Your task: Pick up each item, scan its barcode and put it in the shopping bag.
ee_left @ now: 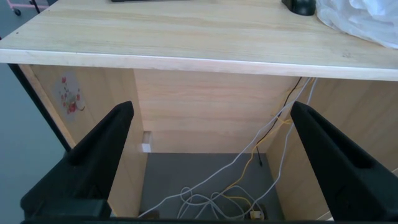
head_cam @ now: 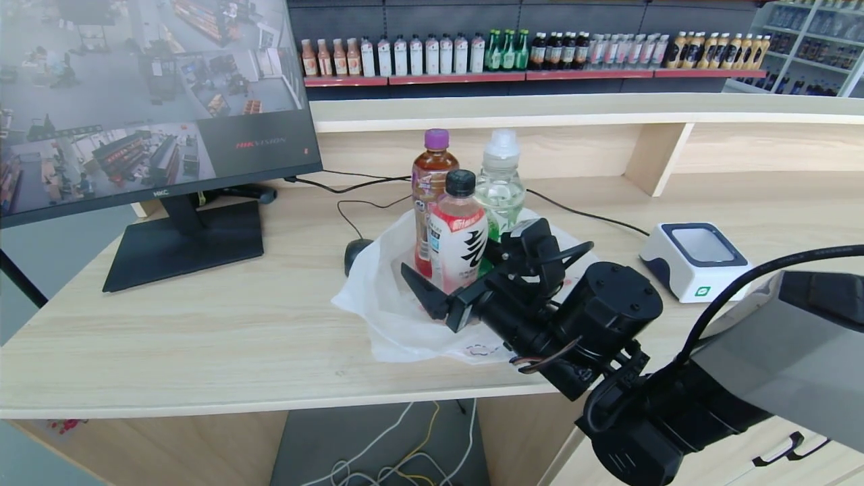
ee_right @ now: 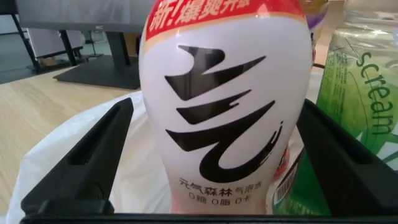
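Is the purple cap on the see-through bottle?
No, the purple cap tops the brown drink bottle; the see-through bottle has a white cap.

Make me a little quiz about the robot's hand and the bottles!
1. True or false: the right gripper is shut tight on a bottle.
2. How many bottles stand on the counter? A) two B) three C) five
3. Fill in: the scanner sits on the robot's ____ side of the bottles.
Key: 1 false: it is open around the black-capped bottle. 2 B: that one, the purple-capped bottle and the white-capped bottle. 3 right.
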Robot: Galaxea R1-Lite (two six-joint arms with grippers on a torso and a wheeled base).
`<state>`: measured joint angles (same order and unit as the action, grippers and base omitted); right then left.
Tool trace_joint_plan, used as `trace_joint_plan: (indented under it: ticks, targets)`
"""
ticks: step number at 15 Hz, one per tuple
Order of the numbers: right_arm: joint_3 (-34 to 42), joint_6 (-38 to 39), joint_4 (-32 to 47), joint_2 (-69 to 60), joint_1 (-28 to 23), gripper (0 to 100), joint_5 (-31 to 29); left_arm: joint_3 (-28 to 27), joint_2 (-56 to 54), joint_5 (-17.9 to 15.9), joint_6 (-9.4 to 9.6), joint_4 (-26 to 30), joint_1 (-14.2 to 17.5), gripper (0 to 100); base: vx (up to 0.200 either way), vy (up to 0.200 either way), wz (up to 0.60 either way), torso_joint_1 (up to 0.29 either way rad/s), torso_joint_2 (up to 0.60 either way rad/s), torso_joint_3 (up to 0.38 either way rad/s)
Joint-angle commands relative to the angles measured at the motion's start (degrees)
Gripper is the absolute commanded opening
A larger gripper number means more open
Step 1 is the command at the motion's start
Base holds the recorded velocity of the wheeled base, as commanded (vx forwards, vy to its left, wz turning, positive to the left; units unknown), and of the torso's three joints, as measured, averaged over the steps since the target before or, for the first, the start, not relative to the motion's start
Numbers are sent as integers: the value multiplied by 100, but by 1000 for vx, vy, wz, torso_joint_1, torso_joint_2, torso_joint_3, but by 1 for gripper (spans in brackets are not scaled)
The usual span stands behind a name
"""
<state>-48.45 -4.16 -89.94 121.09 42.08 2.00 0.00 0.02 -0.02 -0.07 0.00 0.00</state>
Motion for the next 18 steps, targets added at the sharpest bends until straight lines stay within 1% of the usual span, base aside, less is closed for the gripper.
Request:
trace_joint_plan:
  ticks: [1, 6, 11, 17, 18]
  targets:
    - [98, -6, -6, -59, 107, 100, 2, 0, -2, 2, -1, 0, 0, 100, 0, 0, 0, 0, 0, 0]
    - [142, -15, -6, -138, 160, 100, -7, 0, -2, 2, -10, 0, 0, 100, 0, 0, 0, 0, 0, 0]
    - [846, -24, -6, -481, 63, 100, -7, 0, -2, 2, -1, 0, 0, 100, 0, 0, 0, 0, 0, 0]
    - [1127, -24, -6, -560, 46, 100, -33, 0, -2, 2, -1, 0, 0, 100, 0, 0, 0, 0, 0, 0]
    - [1346, -24, -6, -674, 2, 100, -68, 0, -2, -6, -1, 0, 0, 100, 0, 0, 0, 0, 0, 0]
